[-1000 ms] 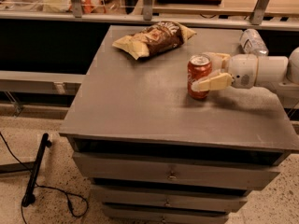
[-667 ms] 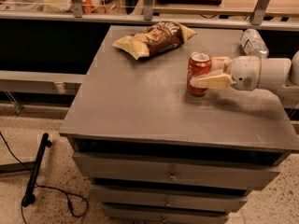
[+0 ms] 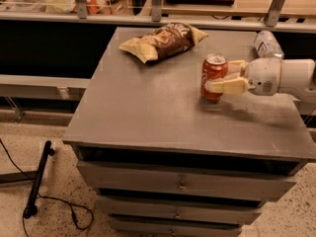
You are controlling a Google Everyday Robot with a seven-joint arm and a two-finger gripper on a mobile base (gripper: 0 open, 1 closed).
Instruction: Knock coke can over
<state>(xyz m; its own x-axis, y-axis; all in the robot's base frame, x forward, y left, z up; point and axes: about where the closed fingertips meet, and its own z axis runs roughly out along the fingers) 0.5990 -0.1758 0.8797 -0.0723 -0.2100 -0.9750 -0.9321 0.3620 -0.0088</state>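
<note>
- coke can [image 3: 214, 77] stands upright on the grey surface [image 3: 148, 107], right of centre, silver top facing up, red side with white script toward the camera
- claw [image 3: 220, 76] is at the can, reaching in from the right at roughly mid-can height
- claw fingers are closing, one each side of the can: near finger [image 3: 228, 86] crosses the can's lower front-right, far finger [image 3: 236, 65] shows just right of the can near its top
- the fingers are closing on the can to grip it; it isn't lifted, and its base sits flat on the surface
- white arm [image 3: 291, 75] runs out horizontally to the right edge of the view, just above the surface, casting a shadow below it
- chip bag [image 3: 163, 41] lies flat at the far side of the surface, left of and behind the can, well apart from it
- clear water bottle [image 3: 268, 44] lies on its side at the far right corner, behind the arm, near the can but not touching it
- the surface tops a cabinet with stacked drawers [image 3: 180, 184] below
- floor left of the cabinet: black pole [image 3: 38, 179] lying at an angle with a cable [image 3: 74, 214] looping off it
</note>
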